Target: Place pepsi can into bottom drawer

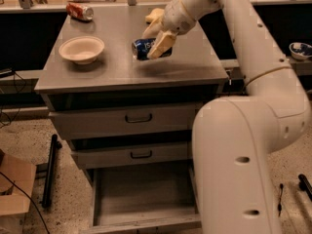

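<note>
The pepsi can (144,48), dark blue with white lettering, lies sideways in my gripper (157,39), lifted a little above the grey cabinet top (117,67). The gripper's cream fingers (162,44) are shut on the can, one in front of it and one behind. The bottom drawer (141,199) is pulled open below, a wide shallow grey tray with nothing in it. My white arm covers the drawer's right side.
A cream bowl (81,48) sits on the left of the cabinet top. A red-orange can (79,11) lies at the back left. The two upper drawers (139,117) with black handles are shut. A cardboard box (14,189) and a black bar (50,169) stand on the floor at left.
</note>
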### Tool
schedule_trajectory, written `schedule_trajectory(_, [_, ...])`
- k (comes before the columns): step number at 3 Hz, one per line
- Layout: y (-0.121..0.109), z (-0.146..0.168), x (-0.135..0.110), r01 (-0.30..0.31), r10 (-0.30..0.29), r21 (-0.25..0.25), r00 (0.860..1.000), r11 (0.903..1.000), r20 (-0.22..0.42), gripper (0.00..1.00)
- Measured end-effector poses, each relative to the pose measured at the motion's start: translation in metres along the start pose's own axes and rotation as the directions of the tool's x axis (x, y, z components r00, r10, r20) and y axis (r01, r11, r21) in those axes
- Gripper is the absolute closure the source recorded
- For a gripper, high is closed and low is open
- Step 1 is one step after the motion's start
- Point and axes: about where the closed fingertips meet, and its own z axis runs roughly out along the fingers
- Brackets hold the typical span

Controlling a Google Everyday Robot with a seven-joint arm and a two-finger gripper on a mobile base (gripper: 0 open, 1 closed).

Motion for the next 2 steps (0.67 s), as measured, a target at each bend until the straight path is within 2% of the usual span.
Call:
schedule_trajectory(1, [0.024, -0.031, -0.035, 0.046, -0.046, 0.019, 0.999, 0.9988, 0.003, 1.00])
schedule_trajectory(2, [0.063, -0.043, -0.057, 0.040, -0.040, 0.034, 0.999, 0.9986, -0.003, 1.00])
